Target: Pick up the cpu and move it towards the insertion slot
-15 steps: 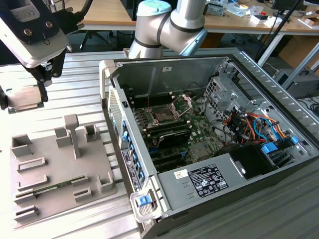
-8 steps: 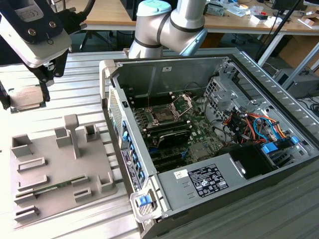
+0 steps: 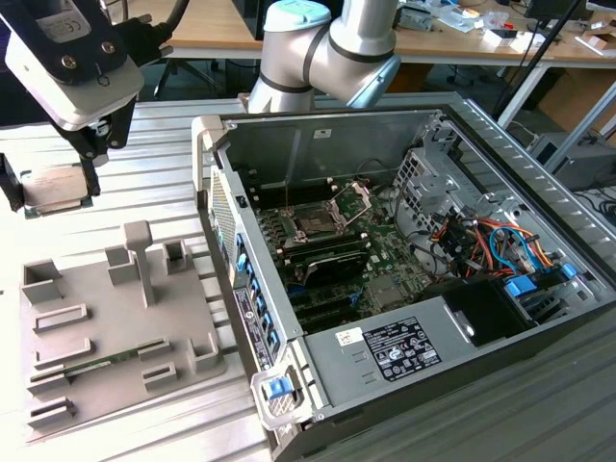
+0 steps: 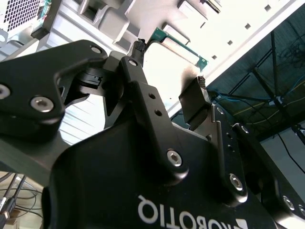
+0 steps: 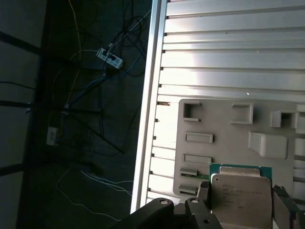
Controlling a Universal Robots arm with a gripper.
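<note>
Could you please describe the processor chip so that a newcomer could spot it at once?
Look to the exterior view's left, where the grey tray lies beside the open computer case. The gripper hangs near it, pinching the chip: a small flat square with a pale silver top. The memory stick in the tray is long, thin and green.

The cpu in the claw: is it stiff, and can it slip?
Probably stiff: the cpu looks flat and unbent in the claw. It may slip, since only its thin edges seem gripped. Likely light: it is small and thin.
</note>
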